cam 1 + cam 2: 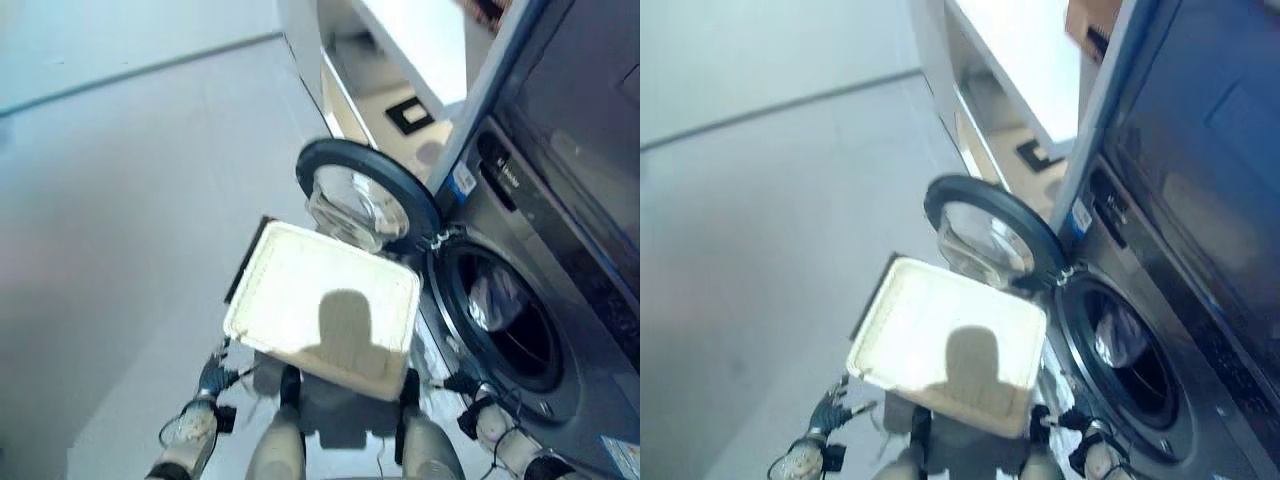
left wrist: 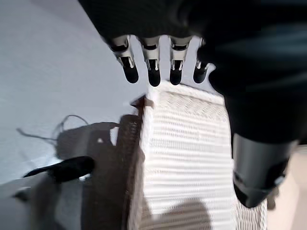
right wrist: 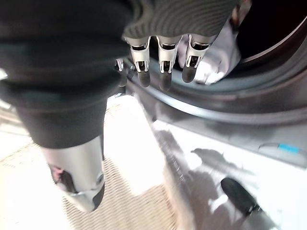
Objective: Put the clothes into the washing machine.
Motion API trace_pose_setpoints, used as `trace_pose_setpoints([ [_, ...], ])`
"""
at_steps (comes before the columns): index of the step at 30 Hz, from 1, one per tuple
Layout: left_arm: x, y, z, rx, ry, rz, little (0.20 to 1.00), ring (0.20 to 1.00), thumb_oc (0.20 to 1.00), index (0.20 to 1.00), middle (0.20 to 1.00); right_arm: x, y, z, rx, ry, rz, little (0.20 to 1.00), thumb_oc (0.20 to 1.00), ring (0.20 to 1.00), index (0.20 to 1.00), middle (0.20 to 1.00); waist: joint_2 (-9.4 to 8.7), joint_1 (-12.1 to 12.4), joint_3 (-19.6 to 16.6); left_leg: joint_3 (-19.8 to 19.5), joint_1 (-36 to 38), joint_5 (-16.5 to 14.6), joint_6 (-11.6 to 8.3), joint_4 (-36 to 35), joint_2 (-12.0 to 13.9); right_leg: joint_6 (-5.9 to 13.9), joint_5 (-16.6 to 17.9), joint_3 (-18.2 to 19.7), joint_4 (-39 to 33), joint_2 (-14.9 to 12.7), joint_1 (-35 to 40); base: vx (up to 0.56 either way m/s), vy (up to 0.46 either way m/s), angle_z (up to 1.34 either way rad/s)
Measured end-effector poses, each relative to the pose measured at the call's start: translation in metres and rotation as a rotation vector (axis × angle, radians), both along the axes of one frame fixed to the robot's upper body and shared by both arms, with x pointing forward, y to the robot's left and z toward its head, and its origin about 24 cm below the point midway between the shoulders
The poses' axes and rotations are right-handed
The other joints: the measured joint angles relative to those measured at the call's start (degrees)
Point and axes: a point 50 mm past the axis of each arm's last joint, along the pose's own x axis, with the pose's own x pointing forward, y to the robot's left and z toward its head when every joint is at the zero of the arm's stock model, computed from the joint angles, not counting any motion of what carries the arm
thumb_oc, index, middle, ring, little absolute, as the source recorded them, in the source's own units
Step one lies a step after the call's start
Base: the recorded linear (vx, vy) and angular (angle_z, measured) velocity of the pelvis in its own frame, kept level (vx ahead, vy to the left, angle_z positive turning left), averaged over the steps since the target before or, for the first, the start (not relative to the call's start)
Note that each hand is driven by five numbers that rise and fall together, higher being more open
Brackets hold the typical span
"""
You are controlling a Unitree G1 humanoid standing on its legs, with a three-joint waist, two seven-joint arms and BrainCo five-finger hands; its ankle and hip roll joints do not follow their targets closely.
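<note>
The dark grey washing machine [image 1: 560, 300] stands to my right with its round door [image 1: 365, 200] swung open. Pale cloth [image 1: 497, 295] lies inside the drum; the same cloth [image 3: 211, 62] rests at the drum's rim just past my right hand's fingers [image 3: 160, 62]. A white woven basket [image 1: 300, 290] sits in front of me, and nothing lies in it. My left hand [image 1: 212, 378] hangs open at the basket's left corner, its fingers [image 2: 151, 64] straight above the basket's wall [image 2: 182, 143]. My right hand [image 1: 465, 385] is open and holds nothing, low between the basket and the machine.
A second dark appliance [image 1: 590, 110] is stacked on the washer. A white shelf unit [image 1: 400, 60] stands behind the open door. A dark flat board [image 1: 243, 262] lies under the basket's left edge. Bare grey floor [image 1: 120, 220] spreads to the left.
</note>
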Motion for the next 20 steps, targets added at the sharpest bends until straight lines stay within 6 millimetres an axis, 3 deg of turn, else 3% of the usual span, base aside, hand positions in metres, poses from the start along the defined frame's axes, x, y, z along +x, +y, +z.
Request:
trace_pose_setpoints([
  [1, -0.019, -0.001, -0.011, -0.019, 0.075, 0.011, 1.000, 1.000, 1.000, 1.000, 1.000, -0.016, -0.002, -0.012, 0.054, 0.084, -0.060, 1.000, 1.000, 1.000, 1.000, 1.000, -0.01, 0.03, -3.06, 0.02, 1.28, -0.75, -0.10, -0.04, 0.10, -0.07, 0.19, -0.55, -1.80, 0.17, 2.45, 0.18, 0.005, 0.11],
  [5, -0.061, -0.002, -0.033, -0.095, 0.291, 0.026, 1.000, 1.000, 1.000, 1.000, 1.000, -0.061, -0.013, -0.038, 0.195, 0.309, -0.270, 1.000, 1.000, 1.000, 1.000, 1.000, -0.63, 0.04, -9.90, 0.04, 4.09, -2.11, -0.33, -0.08, 0.36, -0.06, -1.32, -1.28, -1.84, 0.39, 5.77, 0.20, 0.027, 0.08],
  [8, -0.080, -0.002, -0.040, -0.141, 0.397, 0.023, 1.000, 1.000, 1.000, 1.000, 1.000, -0.089, -0.019, -0.049, 0.260, 0.449, -0.394, 1.000, 1.000, 1.000, 1.000, 1.000, -1.26, 0.37, -12.83, 0.14, 5.62, -2.81, -0.22, -0.28, 0.55, -0.29, -1.91, -1.33, -1.82, 0.61, 7.10, 0.15, 0.027, -0.01],
  [15, -0.103, 0.000, -0.046, -0.205, 0.498, 0.048, 1.000, 1.000, 1.000, 1.000, 1.000, -0.142, -0.022, -0.061, 0.317, 0.664, -0.536, 1.000, 1.000, 1.000, 1.000, 1.000, -1.83, 1.18, -17.05, 0.37, 6.20, -3.04, -0.18, -0.36, 1.24, -0.65, -2.42, -1.21, -2.00, 1.16, 8.26, 0.07, 0.002, 0.01],
  [20, -0.107, -0.002, -0.047, -0.217, 0.514, 0.045, 1.000, 1.000, 1.000, 1.000, 1.000, -0.149, -0.023, -0.062, 0.329, 0.708, -0.561, 1.000, 1.000, 1.000, 1.000, 1.000, -1.79, 1.21, -18.23, 0.50, 6.87, -3.11, -0.28, -0.38, 1.72, -0.90, -2.54, -0.96, -2.11, 1.69, 8.80, 0.03, -0.005, -0.01],
])
